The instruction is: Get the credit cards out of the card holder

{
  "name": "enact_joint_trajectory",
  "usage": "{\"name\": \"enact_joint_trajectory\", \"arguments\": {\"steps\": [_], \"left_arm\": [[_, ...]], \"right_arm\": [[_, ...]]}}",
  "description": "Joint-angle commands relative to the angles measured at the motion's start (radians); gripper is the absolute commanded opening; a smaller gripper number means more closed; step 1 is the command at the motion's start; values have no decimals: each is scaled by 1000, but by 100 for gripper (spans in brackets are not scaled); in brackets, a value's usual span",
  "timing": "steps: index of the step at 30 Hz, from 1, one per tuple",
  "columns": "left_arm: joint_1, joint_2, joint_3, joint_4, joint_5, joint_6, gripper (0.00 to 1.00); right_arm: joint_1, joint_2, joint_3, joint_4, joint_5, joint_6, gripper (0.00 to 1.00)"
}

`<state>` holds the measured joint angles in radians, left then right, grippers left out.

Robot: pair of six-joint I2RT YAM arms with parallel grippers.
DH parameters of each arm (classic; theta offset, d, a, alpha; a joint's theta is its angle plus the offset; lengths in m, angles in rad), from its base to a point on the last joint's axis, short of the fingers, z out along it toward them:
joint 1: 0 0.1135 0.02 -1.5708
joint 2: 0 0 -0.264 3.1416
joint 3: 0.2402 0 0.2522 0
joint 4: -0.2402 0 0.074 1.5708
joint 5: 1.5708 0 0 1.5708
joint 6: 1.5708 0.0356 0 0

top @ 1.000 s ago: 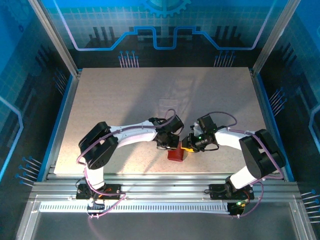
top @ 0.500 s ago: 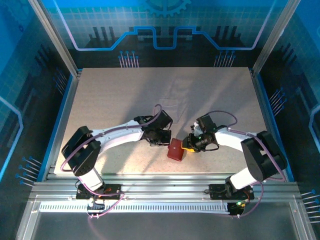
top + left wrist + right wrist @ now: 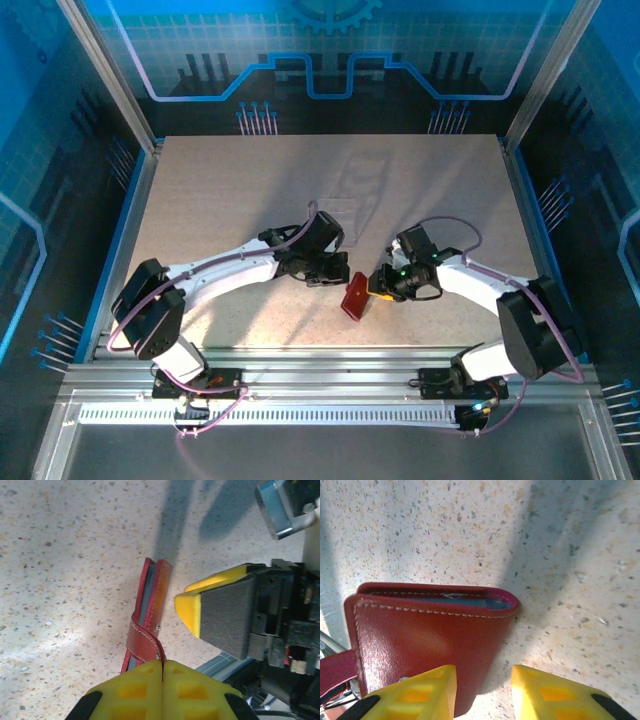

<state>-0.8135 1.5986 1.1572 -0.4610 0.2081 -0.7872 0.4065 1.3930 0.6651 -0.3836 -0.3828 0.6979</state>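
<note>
The red card holder (image 3: 355,297) stands tipped up on its edge between the two grippers near the table's front middle. My left gripper (image 3: 163,662) is shut on the holder's little red tab (image 3: 145,641), which curves up from the case (image 3: 156,592). My right gripper (image 3: 377,288) is open just right of the holder. In the right wrist view its fingers (image 3: 415,695) straddle the holder's folded end (image 3: 430,640), one in front of the red cover, the other over bare table. A blue-grey strip (image 3: 470,602) shows between the leaves. The credit cards are hidden inside.
The speckled tabletop (image 3: 240,190) stretches free behind and to both sides. The metal rail (image 3: 320,375) runs along the near edge just in front of the holder. Blue enclosure walls (image 3: 60,200) ring the table.
The left arm has lifted with the tab pinched, and the holder has gone from lying flat to standing on edge. The right jaws have widened slightly.
</note>
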Motion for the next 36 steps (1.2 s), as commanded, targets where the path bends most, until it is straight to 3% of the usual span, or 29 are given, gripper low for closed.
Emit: {"name": "enact_joint_trajectory", "arguments": {"steps": [1, 7, 12, 16, 21, 31, 36], "left_arm": [[5, -52, 51, -4, 43, 10, 0], [4, -58, 61, -34, 29, 38, 0], [4, -48, 70, -65, 11, 72, 0], [4, -45, 67, -78, -7, 88, 0], [5, -50, 48, -85, -39, 89, 0], [21, -92, -23, -172, -209, 60, 0], [70, -118, -101, -187, -234, 50, 0]], "right_arm": [[-8, -62, 36, -99, 77, -36, 34], [-50, -151, 39, -117, 89, -89, 35], [-57, -240, -9, 40, -40, -247, 40], [-56, -261, -36, 144, -70, -334, 40], [-56, -172, 23, 154, -117, -259, 39], [-5, -4, 161, 62, -66, -330, 39], [2, 100, 242, -25, -25, -367, 39]]}}
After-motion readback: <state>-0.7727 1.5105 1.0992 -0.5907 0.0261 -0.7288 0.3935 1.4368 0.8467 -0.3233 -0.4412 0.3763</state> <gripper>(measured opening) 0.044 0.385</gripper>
